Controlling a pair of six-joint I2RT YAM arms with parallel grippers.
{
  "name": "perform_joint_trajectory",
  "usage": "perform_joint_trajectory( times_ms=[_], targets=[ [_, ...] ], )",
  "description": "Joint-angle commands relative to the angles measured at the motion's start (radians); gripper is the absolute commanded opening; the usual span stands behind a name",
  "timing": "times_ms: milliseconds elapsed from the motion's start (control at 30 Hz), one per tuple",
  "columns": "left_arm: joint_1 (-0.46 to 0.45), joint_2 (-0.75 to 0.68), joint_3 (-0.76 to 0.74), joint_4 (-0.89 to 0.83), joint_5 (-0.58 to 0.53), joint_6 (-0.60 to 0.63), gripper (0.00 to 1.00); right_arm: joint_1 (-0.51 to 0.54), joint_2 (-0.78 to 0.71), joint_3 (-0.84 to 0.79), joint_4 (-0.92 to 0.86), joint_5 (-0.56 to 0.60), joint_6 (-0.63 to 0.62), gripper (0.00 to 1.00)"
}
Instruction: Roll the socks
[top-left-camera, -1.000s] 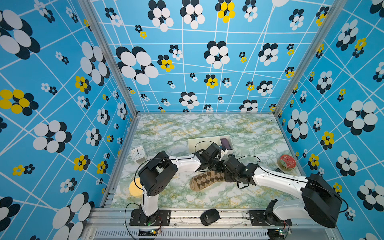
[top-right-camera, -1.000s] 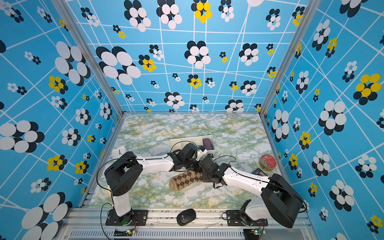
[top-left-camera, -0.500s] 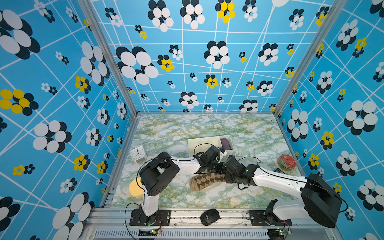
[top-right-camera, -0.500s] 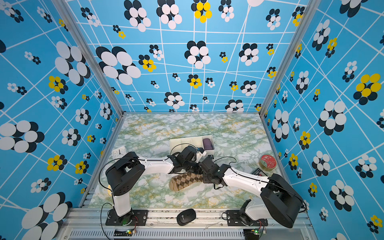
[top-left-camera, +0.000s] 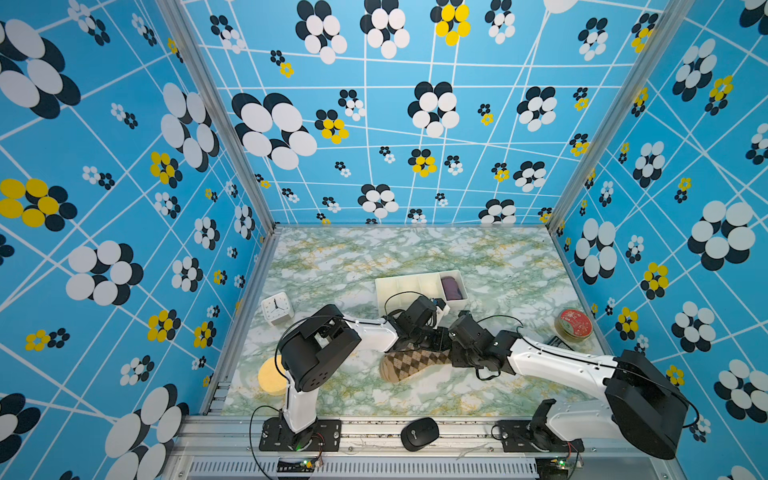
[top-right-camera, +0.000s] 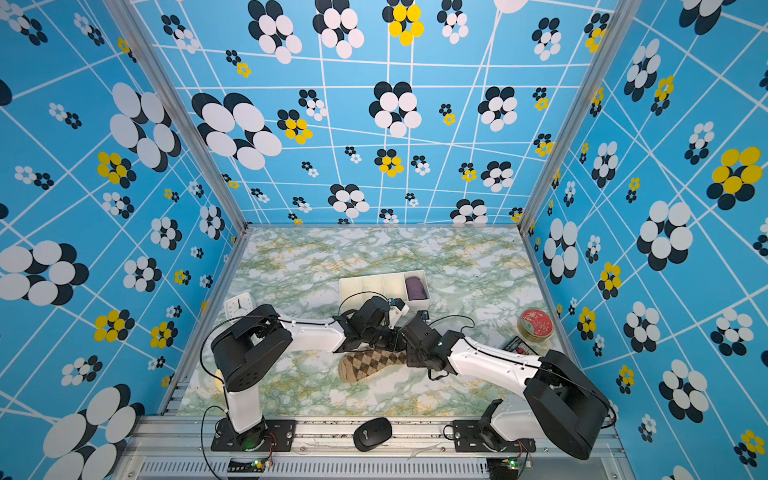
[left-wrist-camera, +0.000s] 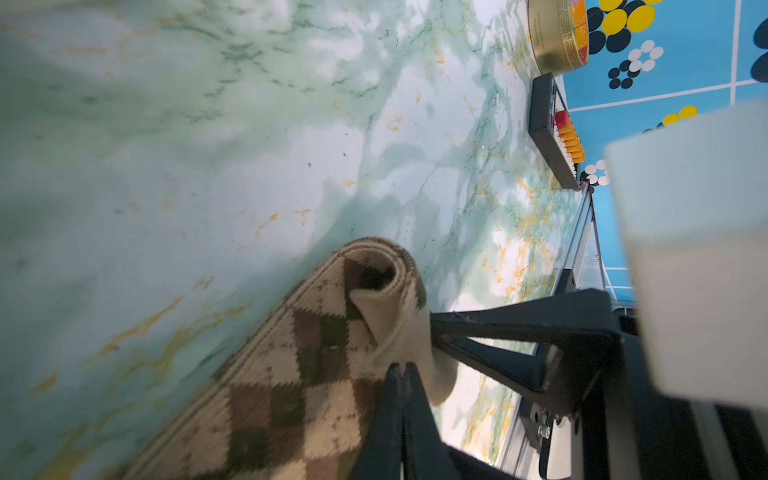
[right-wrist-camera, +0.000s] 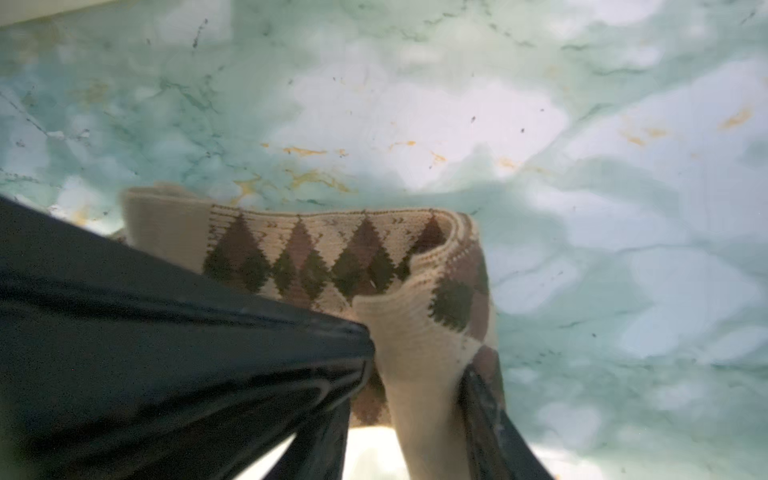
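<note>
The tan argyle socks (top-left-camera: 409, 365) (top-right-camera: 368, 365) lie on the marbled table, toe toward the front left. The cuff end is curled into a small roll (left-wrist-camera: 374, 282) (right-wrist-camera: 415, 266). Both grippers meet at that cuff end. My left gripper (left-wrist-camera: 401, 368) (top-left-camera: 428, 337) is shut, and its joined tips rest against the knit with no fabric seen between them. My right gripper (right-wrist-camera: 419, 374) (top-left-camera: 451, 347) has the beige cuff fold between its fingers (right-wrist-camera: 482, 411), and both fingers touch it. In both top views the grippers hide the cuff.
A white divided tray (top-left-camera: 409, 286) stands just behind the grippers, with a purple bundle (top-left-camera: 452, 287) in its right compartment. A clock (top-left-camera: 276, 307) and a yellow disc (top-left-camera: 270, 376) are at the left. A red tin (top-left-camera: 574, 325) and a black box (top-left-camera: 555, 341) are at the right. A mouse (top-left-camera: 419, 433) lies on the front rail.
Both grippers have stayed at the cuff end and barely moved. The socks have barely shifted on the table.
</note>
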Motion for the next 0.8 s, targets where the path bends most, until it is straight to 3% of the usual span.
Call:
perform_joint_trajectory(
  times_ms=[0, 500, 767],
  targets=[
    [-0.034, 0.016, -0.006, 0.062, 0.073, -0.02, 0.06, -0.008, -0.004, 0.002, 0.057, -0.003, 0.019, 0.47],
    [-0.042, 0.075, 0.012, 0.092, 0.127, -0.035, 0.06, -0.011, 0.0, 0.012, 0.062, -0.001, 0.014, 0.47],
    [-0.043, 0.113, 0.044, -0.035, 0.071, 0.024, 0.05, -0.017, -0.019, 0.023, 0.065, -0.009, 0.006, 0.47]
  ],
)
